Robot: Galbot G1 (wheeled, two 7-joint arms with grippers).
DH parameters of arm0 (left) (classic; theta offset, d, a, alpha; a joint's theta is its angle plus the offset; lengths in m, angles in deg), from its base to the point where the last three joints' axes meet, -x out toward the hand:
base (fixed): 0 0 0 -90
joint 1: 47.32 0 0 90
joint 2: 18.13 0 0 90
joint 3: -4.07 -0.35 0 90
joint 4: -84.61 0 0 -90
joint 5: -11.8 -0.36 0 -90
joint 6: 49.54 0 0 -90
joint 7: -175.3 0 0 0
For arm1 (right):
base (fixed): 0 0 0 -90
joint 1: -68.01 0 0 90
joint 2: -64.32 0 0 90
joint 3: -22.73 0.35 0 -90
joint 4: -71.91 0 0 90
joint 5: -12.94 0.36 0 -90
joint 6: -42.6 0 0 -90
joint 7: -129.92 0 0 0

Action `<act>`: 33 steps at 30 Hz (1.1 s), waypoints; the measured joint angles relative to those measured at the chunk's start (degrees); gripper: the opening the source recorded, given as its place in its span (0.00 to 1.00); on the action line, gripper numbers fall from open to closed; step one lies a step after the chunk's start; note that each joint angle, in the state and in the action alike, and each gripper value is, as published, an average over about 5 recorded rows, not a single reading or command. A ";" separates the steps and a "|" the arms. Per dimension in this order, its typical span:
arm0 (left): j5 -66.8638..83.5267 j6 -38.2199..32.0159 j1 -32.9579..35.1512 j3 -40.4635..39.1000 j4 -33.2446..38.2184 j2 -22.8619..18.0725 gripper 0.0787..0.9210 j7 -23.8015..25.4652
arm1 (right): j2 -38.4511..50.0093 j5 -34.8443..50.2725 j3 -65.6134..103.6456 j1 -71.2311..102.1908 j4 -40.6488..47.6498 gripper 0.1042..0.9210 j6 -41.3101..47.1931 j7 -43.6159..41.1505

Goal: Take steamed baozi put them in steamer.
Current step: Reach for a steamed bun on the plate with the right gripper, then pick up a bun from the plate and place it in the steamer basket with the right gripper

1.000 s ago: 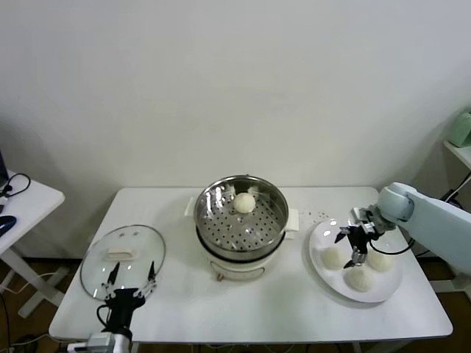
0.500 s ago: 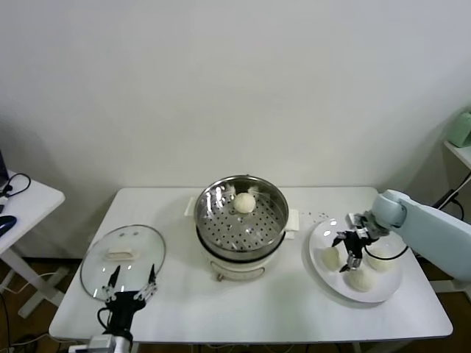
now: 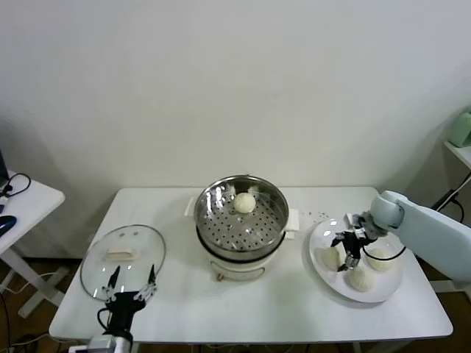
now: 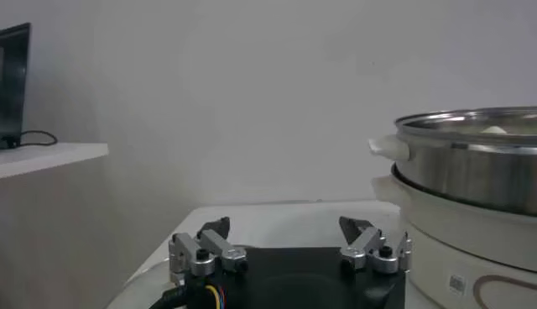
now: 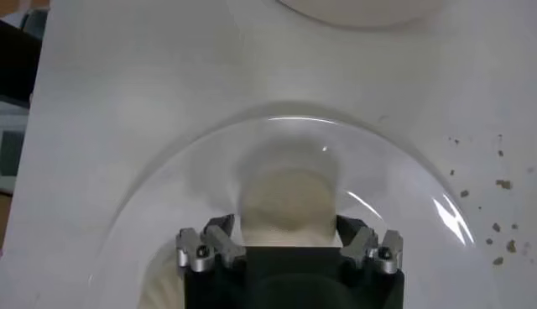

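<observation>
The buns look soft and light, with a smooth, domed skin that would dent or tear under a hard pinch. My judgement is that each wants taking low on its two opposite flanks, at the widest part, with only gentle pressure; a grip near the crown would likely slide off.

The right hand (image 3: 344,251) is down over the white plate (image 3: 384,293), fingers spread wide. In the right wrist view one bun (image 5: 288,208) sits straight ahead of the hand (image 5: 288,245), between its two fingertips and apparently not yet touched by either. From the head view this is the bun (image 3: 331,257) nearest the steamer; two more buns (image 3: 380,258) lie just beyond the hand on the same plate, one close enough that a fingertip could brush it on closing.

The steamer (image 3: 241,223) stands well apart from the right hand, toward the middle of the desk (image 3: 309,312), and a fourth bun (image 3: 245,202) already rests on its holed tray.

The left hand (image 3: 131,287) waits, fingers spread and empty, at the near edge of the glass lid (image 3: 118,261).
</observation>
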State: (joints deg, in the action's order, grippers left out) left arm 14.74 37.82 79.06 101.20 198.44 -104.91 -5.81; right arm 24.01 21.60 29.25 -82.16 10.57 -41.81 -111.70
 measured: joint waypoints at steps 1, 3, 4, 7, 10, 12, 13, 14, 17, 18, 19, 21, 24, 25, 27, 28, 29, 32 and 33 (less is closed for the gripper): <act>-0.01 0.00 -0.01 -0.03 0.00 -0.01 0.88 0.00 | 0.01 0.04 0.02 -0.04 0.02 0.78 0.01 -0.01; -0.02 0.00 -0.03 -0.08 0.00 -0.04 0.88 -0.02 | 0.06 0.19 0.04 -0.11 0.05 0.77 0.05 -0.01; -0.02 0.00 -0.03 -0.08 0.00 -0.05 0.88 -0.02 | 0.10 0.29 0.04 -0.12 0.06 0.76 0.09 0.00; -0.01 0.00 0.00 -0.05 0.01 -0.06 0.88 -0.05 | 0.26 0.58 0.04 -0.13 0.10 0.73 0.20 0.01; 0.00 -0.02 0.09 0.00 0.03 -0.06 0.88 -0.07 | 0.45 0.81 0.05 -0.18 0.09 0.71 0.28 0.07; 0.00 -0.04 0.13 0.01 0.07 -0.07 0.88 -0.08 | 0.62 1.08 0.02 -0.34 -0.02 0.70 0.38 0.17; 0.01 -0.04 0.14 0.01 0.11 -0.07 0.88 -0.09 | 0.72 1.25 -0.03 -0.46 -0.13 0.70 0.46 0.23; 0.01 -0.05 0.15 0.01 0.14 -0.08 0.88 -0.09 | 0.82 1.45 -0.11 -0.63 -0.25 0.70 0.55 0.29; 0.02 -0.05 0.14 0.01 0.27 -0.08 0.88 -0.09 | 1.20 2.46 -0.63 -1.50 -0.74 0.70 0.94 0.48; 0.02 -0.04 0.12 0.01 0.32 -0.08 0.88 -0.10 | 1.35 3.02 -0.93 -2.00 -0.94 0.70 1.12 0.53; 0.03 -0.03 0.09 -0.01 0.38 -0.08 0.88 -0.10 | 1.51 3.72 -1.31 -2.63 -1.15 0.70 1.33 0.58; 0.03 0.02 0.00 -0.06 0.55 -0.08 0.88 -0.10 | 1.85 5.51 -2.39 -4.36 -1.59 0.70 1.82 0.62; 0.04 0.15 -0.17 -0.23 0.84 -0.08 0.88 -0.10 | 2.17 9.04 -4.91 -8.20 -2.18 0.70 2.63 0.63; 0.04 0.19 -0.22 -0.30 0.94 -0.08 0.88 -0.10 | 2.19 10.41 -6.01 -9.78 -2.35 0.70 2.90 0.61; 0.03 0.25 -0.29 -0.43 1.14 -0.08 0.88 -0.10 | 2.12 13.37 -8.56 -13.30 -2.60 0.70 3.44 0.51; 0.03 0.27 -0.32 -0.48 1.23 -0.08 0.88 -0.10 | 2.02 14.98 -10.02 -15.29 -2.70 0.70 3.72 0.41; 0.03 0.29 -0.33 -0.53 1.29 -0.06 0.88 -0.10 | 1.86 16.63 -11.51 -17.35 -2.79 0.70 4.00 0.31; 0.02 0.30 -0.33 -0.71 1.42 0.03 0.88 -0.10 | 1.04 22.06 -16.23 -23.92 -3.18 0.71 4.82 0.13; -0.01 0.30 -0.31 -0.81 1.46 0.05 0.88 -0.09 | 0.62 23.95 -17.74 -26.07 -3.34 0.71 5.09 0.13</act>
State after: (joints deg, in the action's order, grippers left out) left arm 14.73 38.12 78.75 100.39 199.90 -104.86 -5.91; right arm 24.63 45.56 11.50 -108.23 7.23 -36.72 -111.58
